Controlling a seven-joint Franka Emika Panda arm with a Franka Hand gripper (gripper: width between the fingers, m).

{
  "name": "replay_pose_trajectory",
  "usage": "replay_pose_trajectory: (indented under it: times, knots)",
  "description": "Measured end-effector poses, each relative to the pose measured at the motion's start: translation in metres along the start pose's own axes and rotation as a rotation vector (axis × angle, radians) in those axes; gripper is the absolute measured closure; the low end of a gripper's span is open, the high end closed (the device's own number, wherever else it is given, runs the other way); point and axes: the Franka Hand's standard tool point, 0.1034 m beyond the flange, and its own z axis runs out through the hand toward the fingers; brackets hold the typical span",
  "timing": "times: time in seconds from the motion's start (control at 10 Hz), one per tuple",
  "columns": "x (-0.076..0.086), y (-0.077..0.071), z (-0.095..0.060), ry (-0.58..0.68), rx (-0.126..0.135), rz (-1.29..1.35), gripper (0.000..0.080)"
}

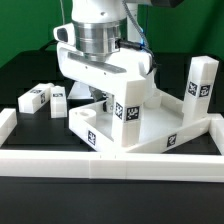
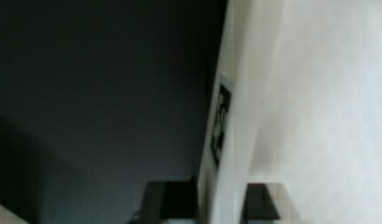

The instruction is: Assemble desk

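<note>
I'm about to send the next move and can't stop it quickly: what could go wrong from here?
The jaws look shut on only a thin wall of the desk top; it could pivot or slip if dragged.
One leg stands upright at the top's corner on the exterior view's right; a jolt might tip or loosen it.
Loose legs lie close on the exterior view's left; a sliding top could scatter them.

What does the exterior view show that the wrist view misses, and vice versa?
Exterior view only: loose legs lying flat, an upright leg, the border rails. Wrist view only: the tool shut on a thin edge of the desk top. Both: the white desk top and a black tag on it.
</note>
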Motion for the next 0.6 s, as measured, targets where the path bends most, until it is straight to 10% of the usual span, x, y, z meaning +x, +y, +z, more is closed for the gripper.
replay_pose_trajectory:
  times: [0.6]
  knots:
    - [0.017, -0.011, -0.002, 0.004, -0.032, -0.48, 0.0737]
